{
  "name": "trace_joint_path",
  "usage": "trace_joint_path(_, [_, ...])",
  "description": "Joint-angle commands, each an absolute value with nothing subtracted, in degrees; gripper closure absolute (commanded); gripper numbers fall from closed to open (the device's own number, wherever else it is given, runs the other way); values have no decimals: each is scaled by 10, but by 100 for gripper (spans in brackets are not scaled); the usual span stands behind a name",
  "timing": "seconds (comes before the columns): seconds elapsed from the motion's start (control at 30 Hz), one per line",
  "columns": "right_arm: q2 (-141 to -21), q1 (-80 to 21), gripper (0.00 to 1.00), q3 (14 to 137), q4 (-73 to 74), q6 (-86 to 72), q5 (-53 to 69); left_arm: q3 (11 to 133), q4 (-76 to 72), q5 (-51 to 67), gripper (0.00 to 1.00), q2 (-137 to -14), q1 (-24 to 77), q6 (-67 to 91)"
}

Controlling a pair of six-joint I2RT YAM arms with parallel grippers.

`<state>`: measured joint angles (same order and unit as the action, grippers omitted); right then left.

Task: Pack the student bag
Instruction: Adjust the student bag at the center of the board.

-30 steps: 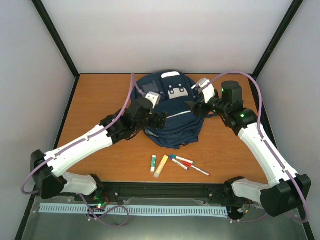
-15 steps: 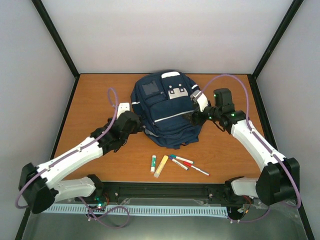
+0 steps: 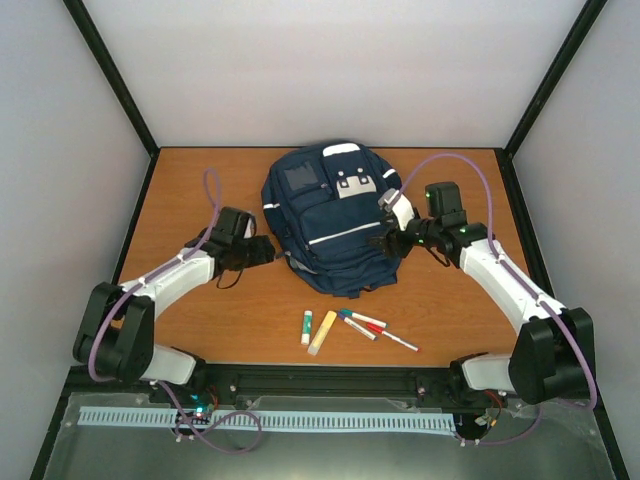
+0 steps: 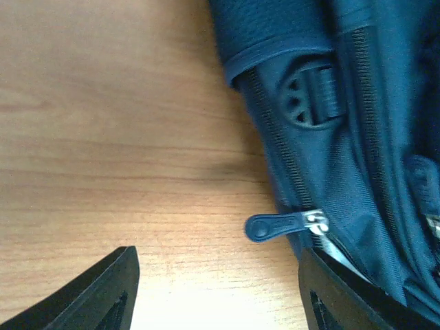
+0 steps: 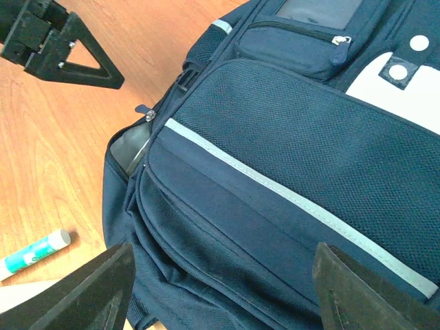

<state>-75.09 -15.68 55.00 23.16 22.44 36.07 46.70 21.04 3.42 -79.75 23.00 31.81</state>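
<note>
Tools both spread: left tool [image 4: 216,261] has drawn back beside student bag [image 3: 335,225], right tool [image 5: 223,251] opposite.

Overhead view from behind, two close wrist views, all sharing student bag [image 3: 335,230]

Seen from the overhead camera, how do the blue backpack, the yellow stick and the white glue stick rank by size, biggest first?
1. The student bag, by far the largest.
2. The yellow stick.
3. The white glue stick, slightly shorter than the yellow one beside it.
</note>
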Motion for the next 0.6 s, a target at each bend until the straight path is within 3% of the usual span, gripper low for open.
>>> trace_joint_path(0.0, [-760,-152,27,547,234,244,389,434,98,183,32,-813,195,361])
trace_joint_path(0.37, [-764,-152,28,551,241,243,397,402,-70,285,32,-898,153,395])
trace_joint_path(0.57, [-769,-151,29,551,242,246,399,394,-109,334,38,-896,153,398])
